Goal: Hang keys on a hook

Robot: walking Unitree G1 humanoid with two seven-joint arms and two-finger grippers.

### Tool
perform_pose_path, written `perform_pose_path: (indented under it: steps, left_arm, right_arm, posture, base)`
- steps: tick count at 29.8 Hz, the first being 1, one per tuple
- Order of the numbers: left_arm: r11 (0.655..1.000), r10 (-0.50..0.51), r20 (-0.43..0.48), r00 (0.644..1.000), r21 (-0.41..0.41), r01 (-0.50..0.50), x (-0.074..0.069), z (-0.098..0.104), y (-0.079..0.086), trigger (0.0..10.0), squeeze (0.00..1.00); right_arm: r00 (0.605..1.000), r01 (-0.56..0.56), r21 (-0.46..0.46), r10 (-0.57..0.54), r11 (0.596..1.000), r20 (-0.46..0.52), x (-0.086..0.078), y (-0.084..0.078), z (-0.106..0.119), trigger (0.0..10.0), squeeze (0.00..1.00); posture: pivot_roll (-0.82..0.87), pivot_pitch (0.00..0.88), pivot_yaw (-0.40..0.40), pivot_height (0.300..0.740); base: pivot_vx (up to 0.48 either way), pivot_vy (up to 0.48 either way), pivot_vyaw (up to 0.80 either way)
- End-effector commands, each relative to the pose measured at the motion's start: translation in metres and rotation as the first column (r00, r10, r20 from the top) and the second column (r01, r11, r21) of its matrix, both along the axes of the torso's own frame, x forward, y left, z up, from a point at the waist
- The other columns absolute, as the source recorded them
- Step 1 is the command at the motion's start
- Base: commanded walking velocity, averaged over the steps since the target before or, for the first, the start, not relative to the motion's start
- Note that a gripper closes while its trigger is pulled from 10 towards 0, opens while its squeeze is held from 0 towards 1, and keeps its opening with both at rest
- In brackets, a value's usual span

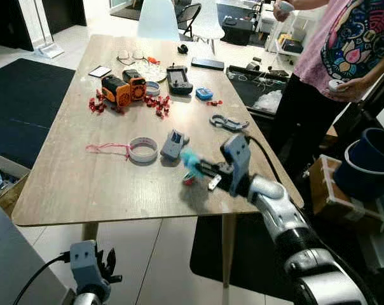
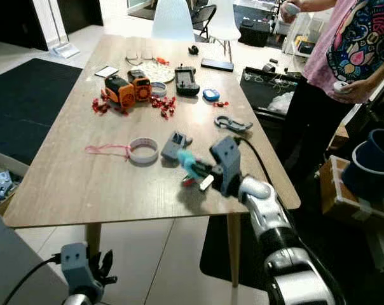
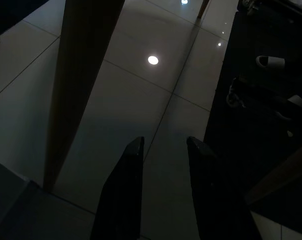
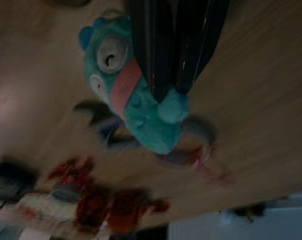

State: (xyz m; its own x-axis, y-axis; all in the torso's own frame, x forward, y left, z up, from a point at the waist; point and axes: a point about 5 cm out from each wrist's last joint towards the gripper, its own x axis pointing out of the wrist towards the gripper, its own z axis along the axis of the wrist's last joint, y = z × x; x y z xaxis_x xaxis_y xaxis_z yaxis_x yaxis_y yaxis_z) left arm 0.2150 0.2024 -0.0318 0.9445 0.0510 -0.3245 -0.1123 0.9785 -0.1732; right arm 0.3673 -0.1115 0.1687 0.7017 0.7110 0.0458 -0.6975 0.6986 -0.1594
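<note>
A keychain with a teal plush creature (image 1: 191, 159) (image 4: 136, 105) and a white tag (image 1: 214, 183) hangs just above the wooden table (image 1: 71, 184) near its front right edge. My right gripper (image 1: 203, 169) (image 4: 173, 90) is shut on the plush, its black fingers (image 4: 156, 50) pinching a teal limb. The keys and a red piece (image 4: 191, 155) dangle blurred under the plush. A small grey object (image 1: 173, 145) lies just beyond the gripper. My left gripper (image 1: 108, 267) (image 3: 163, 150) hangs idle below the table's front edge, fingers apart over the tiled floor.
On the table lie a tape roll with pink string (image 1: 142, 150), a grey carabiner (image 1: 229, 122), an orange device (image 1: 123, 88), red bits (image 1: 157, 105) and a black controller (image 1: 178, 79). A person in a pink shirt (image 1: 351, 38) stands at the right. Table leg (image 3: 76, 85) nearby.
</note>
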Motion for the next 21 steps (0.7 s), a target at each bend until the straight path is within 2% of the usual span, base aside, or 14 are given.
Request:
perform_pose_path:
  steps: [1, 2, 3, 4, 6, 7, 10, 14, 15, 16, 18, 21]
  left_arm:
    - [1.0, -0.017, -0.01, 1.0, -0.016, 0.017, -0.003, -0.003, -0.009, 10.0, 0.0]
    - [1.0, -0.017, -0.008, 1.0, -0.014, 0.017, -0.001, -0.003, -0.008, 10.0, 0.0]
    - [1.0, -0.017, -0.007, 1.0, -0.013, 0.017, -0.001, -0.002, -0.008, 10.0, 0.0]
    - [1.0, -0.017, -0.007, 1.0, -0.013, 0.017, -0.001, -0.002, -0.008, 10.0, 0.0]
    - [1.0, -0.016, -0.006, 1.0, -0.013, 0.016, -0.001, -0.002, -0.008, 10.0, 0.0]
    - [1.0, -0.016, -0.006, 1.0, -0.013, 0.016, -0.001, -0.002, -0.008, 10.0, 0.0]
    - [1.0, -0.014, -0.006, 1.0, -0.012, 0.014, -0.001, -0.002, -0.008, 10.0, 0.0]
    - [1.0, -0.014, -0.006, 1.0, -0.012, 0.014, -0.001, -0.002, -0.008, 10.0, 0.0]
    - [1.0, -0.014, -0.007, 1.0, -0.012, 0.014, -0.001, -0.002, -0.008, 10.0, 0.0]
    - [1.0, -0.014, -0.007, 1.0, -0.012, 0.014, -0.001, -0.002, -0.008, 10.0, 0.0]
    - [1.0, -0.014, -0.009, 1.0, -0.012, 0.014, -0.003, -0.003, -0.009, 10.0, 0.0]
    - [1.0, -0.014, -0.01, 1.0, -0.011, 0.014, -0.003, -0.003, -0.009, 10.0, 0.0]
  right_arm:
    - [0.999, 0.028, 0.009, -0.028, 1.0, -0.015, 0.0, -0.006, -0.006, 0.0, 0.0]
    - [1.0, 0.019, 0.101, -0.021, 0.995, 0.02, 0.007, 0.012, 0.013, 0.0, 0.0]
    - [1.0, 0.0, 0.134, -0.004, 0.991, 0.029, 0.008, 0.019, 0.019, 0.0, 0.0]
    - [1.0, 0.0, 0.134, -0.004, 0.991, 0.029, 0.008, 0.019, 0.019, 0.0, 0.0]
    - [0.998, -0.057, 0.157, 0.051, 0.986, 0.038, 0.007, 0.031, 0.023, 0.0, 0.0]
    - [0.998, -0.057, 0.157, 0.051, 0.986, 0.038, 0.007, 0.031, 0.023, 0.0, 0.0]
    - [0.987, -0.16, 0.156, 0.155, 0.975, 0.044, 0.0, 0.046, 0.023, 0.0, 0.0]
    - [0.987, -0.162, 0.156, 0.156, 0.975, 0.045, 0.001, 0.047, 0.022, 0.0, 0.0]
    - [0.976, -0.218, 0.108, 0.217, 0.97, 0.023, -0.005, 0.055, 0.012, 0.0, 0.0]
    - [0.976, -0.218, 0.108, 0.217, 0.97, 0.023, -0.005, 0.055, 0.012, 0.0, 0.0]
    - [0.954, -0.3, 0.054, 0.301, 0.953, -0.013, -0.015, 0.067, -0.004, 0.0, 0.0]
    - [0.945, -0.325, 0.053, 0.326, 0.944, -0.018, -0.02, 0.07, -0.009, 0.0, 0.0]
  posture:
    - [0.06, 0.066, -0.078, 0.74]
    - [0.06, 0.066, -0.078, 0.74]
    - [0.07, 0.067, -0.081, 0.74]
    - [0.07, 0.067, -0.081, 0.74]
    - [0.07, 0.068, -0.082, 0.74]
    - [0.07, 0.068, -0.082, 0.74]
    - [0.07, 0.068, -0.082, 0.74]
    - [0.07, 0.068, -0.082, 0.74]
    - [0.07, 0.07, -0.083, 0.74]
    - [0.07, 0.07, -0.083, 0.74]
    - [0.06, 0.07, -0.083, 0.74]
    - [0.06, 0.07, -0.082, 0.74]
  base:
    - [0.0, 0.0, 0.0]
    - [0.0, 0.0, 0.0]
    - [0.0, 0.0, 0.0]
    - [0.0, 0.0, 0.0]
    - [0.0, 0.0, 0.0]
    - [0.0, 0.0, 0.0]
    - [0.0, 0.0, 0.0]
    - [0.0, 0.0, 0.0]
    - [0.0, 0.0, 0.0]
    - [0.0, 0.0, 0.0]
    - [0.0, 0.0, 0.0]
    - [0.0, 0.0, 0.0]
